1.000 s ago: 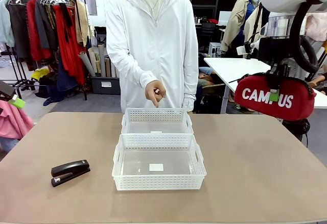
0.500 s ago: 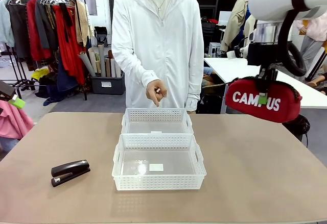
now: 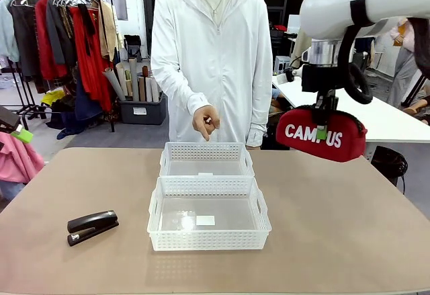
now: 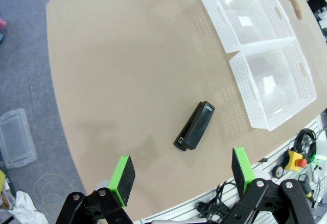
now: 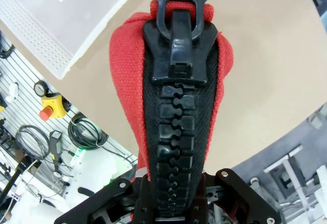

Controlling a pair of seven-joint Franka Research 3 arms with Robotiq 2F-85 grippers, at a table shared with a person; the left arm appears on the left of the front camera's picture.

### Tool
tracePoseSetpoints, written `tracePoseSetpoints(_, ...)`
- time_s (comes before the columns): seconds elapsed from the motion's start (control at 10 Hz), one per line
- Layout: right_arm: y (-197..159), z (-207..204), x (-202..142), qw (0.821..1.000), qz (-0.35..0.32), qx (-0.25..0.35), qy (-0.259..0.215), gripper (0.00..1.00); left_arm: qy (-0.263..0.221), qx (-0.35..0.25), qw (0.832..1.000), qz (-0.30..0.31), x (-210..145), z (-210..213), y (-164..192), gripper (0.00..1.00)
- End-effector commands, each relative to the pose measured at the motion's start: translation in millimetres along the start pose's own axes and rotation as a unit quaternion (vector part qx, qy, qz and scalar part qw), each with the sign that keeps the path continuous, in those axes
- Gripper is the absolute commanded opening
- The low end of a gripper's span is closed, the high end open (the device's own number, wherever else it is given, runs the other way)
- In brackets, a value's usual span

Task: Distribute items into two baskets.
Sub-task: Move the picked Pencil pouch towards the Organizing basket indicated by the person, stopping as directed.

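Behind: clothes rack far left, white table far right, grey floor; tan table in front

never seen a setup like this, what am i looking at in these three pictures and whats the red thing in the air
It is a two-armed robot at a table, with a person across from it. The front picture comes from a fixed camera between the arms; the other two come from cameras on each wrist, looking along that arm's fingers. The red thing is a zippered CAMPUS pouch: the right gripper is shut on it, holding it in the air, and its wrist camera looks along the zipper. The left gripper is open, over the table's left end, where a black stapler lies. The near basket and far basket stand empty mid-table. The person's hand points down toward the far one.
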State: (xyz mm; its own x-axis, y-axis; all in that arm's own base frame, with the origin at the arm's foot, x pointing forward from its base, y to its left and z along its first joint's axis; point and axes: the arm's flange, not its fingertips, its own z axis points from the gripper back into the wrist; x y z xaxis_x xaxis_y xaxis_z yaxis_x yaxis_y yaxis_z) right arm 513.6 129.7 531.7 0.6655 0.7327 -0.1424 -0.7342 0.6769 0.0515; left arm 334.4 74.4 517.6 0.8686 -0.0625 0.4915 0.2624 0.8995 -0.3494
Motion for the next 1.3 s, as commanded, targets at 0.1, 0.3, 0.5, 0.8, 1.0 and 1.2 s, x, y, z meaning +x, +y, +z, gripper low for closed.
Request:
tracePoseSetpoints(0.1, -6.5, -3.6, 22.9, 0.999, 0.043, -0.010, 0.000, 0.00, -0.002, -0.005, 1.000, 0.000, -0.7, -0.3, 0.3, 0.98)
tracePoseSetpoints(0.3, -6.1, -9.6, 35.0, 0.998, 0.067, -0.017, -0.006, 0.00, -0.002, -0.005, 1.000, 0.000, -0.7, -0.3, 0.3, 0.98)
tracePoseSetpoints(0.5, -5.8, -18.0, 48.2, 0.996, 0.092, -0.016, -0.010, 0.00, -0.002, -0.005, 1.000, 0.000, -0.7, -0.3, 0.3, 0.98)
tracePoseSetpoints(0.8, -7.8, -28.5, 67.5, 0.992, 0.127, -0.026, -0.010, 0.00, -0.002, -0.005, 1.000, 0.000, -0.7, -0.3, 0.3, 0.98)
tracePoseSetpoints(1.0, -11.5, -36.1, 83.6, 0.987, 0.154, -0.032, -0.017, 0.00, -0.002, -0.005, 1.000, 0.000, -0.7, -0.3, 0.3, 0.98)
tracePoseSetpoints(1.2, -13.6, -42.0, 99.9, 0.985, 0.172, -0.030, -0.014, 0.00, -0.002, -0.005, 1.000, 0.000, -0.7, -0.3, 0.3, 0.98)
